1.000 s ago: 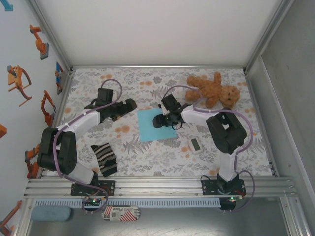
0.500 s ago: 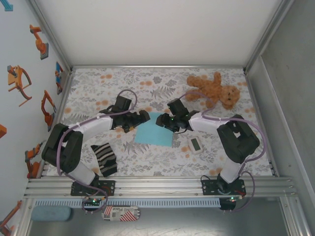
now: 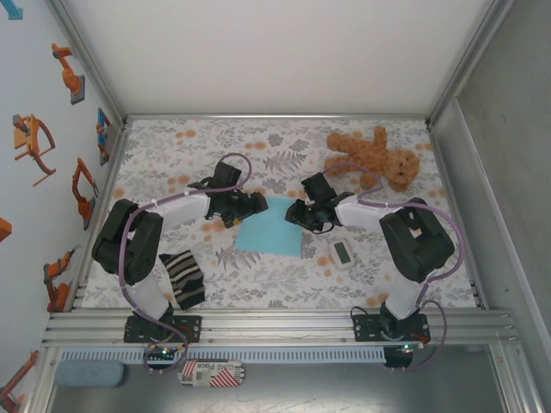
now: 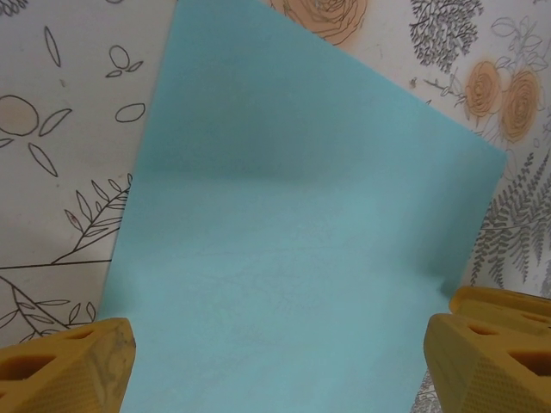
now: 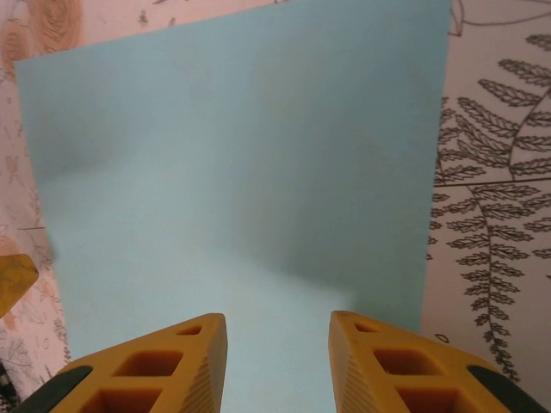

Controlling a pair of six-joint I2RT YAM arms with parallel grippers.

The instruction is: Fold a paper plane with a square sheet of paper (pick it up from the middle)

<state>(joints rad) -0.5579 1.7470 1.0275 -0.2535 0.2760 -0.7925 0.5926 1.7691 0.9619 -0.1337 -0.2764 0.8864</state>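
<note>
— Yellow fingers (image 4: 65, 361) of the left jaws sit at the two bottom corners of the left wrist view, don't they?

— Yes, wide apart, with nothing clamped. The square sheet of paper (image 4: 293, 241) begins between them and runs on ahead, a soft band of shade across it, over the flowered surface (image 4: 52, 198).

— And the right jaws?

— Their fingers (image 5: 146, 374) stand closer together, but a clear gap shows between them. The cyan sheet lies under that gap and stretches forward. Whether they touch the paper I cannot tell.

— From above?

— Nearer than the left jaws lies a black-and-cream striped cloth (image 3: 183, 277). Nearer than the right jaws, just beside that arm, is a small white gadget (image 3: 341, 254). The sheet sits flat and unfolded between the two pairs of jaws, which face each other across its far half: the left jaws at its far left corner, the right jaws at its right edge. Beyond the right jaws, well apart from the sheet, lies a brown teddy bear (image 3: 376, 157).
</note>
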